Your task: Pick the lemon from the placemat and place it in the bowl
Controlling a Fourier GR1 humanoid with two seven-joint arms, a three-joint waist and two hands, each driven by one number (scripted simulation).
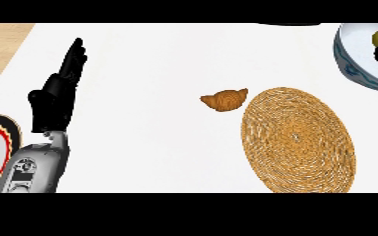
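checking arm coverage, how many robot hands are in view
2: the left hand, open with fingers up, resting near the counter's left edge. A bit of the right hand shows at the right edge of this view.

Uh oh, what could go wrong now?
The bowl sits at the view's right edge, partly cut off, so what is inside is hard to check. A yellowish bit shows there; the woven placemat is bare. The croissant beside the mat could be mistaken for the target. The left hand rests open, far away.

One woven placemat (298,140), one croissant (225,99), one bowl (353,60) (cut off at the edge), two hands (60,92).
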